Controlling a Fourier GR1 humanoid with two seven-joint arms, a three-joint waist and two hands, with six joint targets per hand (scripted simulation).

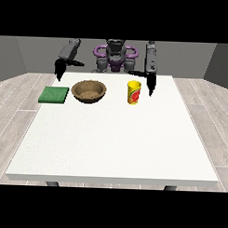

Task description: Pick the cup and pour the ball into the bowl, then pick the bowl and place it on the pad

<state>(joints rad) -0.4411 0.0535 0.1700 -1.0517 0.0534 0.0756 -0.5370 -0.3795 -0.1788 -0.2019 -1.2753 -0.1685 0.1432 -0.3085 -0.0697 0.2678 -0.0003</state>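
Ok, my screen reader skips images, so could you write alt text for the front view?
A yellow cup stands upright on a white table, right of a brown wooden bowl and a green square pad. The robot's black hands hang at the view's left and right, holding nothing.

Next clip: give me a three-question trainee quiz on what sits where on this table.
1. True or false: the yellow cup stands upright.
2. Which lies nearest the view's left: cup, brown bowl, or green pad?
3. Fill in: the hand at the view's right hangs beside the ____.

Key: 1 true. 2 green pad. 3 cup, apart from it, not holding it.
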